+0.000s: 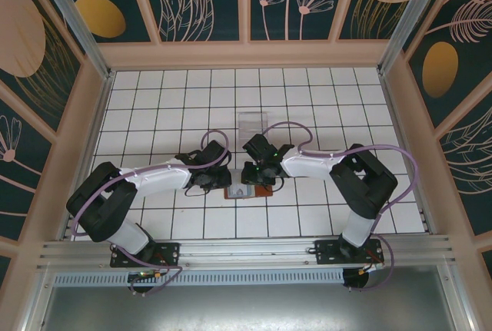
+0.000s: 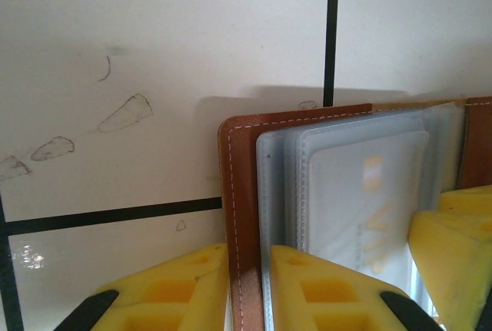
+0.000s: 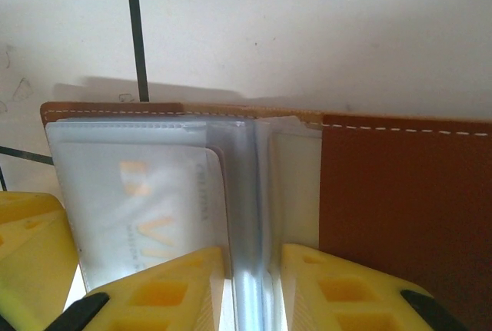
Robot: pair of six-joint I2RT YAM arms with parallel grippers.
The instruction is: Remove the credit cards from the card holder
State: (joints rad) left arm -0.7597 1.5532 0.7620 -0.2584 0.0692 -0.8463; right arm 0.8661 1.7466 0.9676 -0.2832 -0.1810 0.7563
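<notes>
The brown leather card holder (image 1: 247,192) lies open on the white tiled table between both arms. In the left wrist view my left gripper (image 2: 250,258) is open over the stitched edge of its brown cover (image 2: 238,193). A pale credit card (image 2: 361,193) with faint orange print sits inside the clear grey-blue sleeves. In the right wrist view my right gripper (image 3: 252,258) is open over the fold of the clear sleeves, between that card (image 3: 146,200) and the brown cover (image 3: 400,200). From above, the left gripper (image 1: 226,185) and the right gripper (image 1: 257,179) meet over the holder.
A clear acrylic stand (image 1: 252,124) stands on the table just behind the grippers. One yellow finger of the other gripper shows at the edge of each wrist view (image 2: 453,246) (image 3: 31,254). Dark teal walls (image 1: 246,54) fence the table.
</notes>
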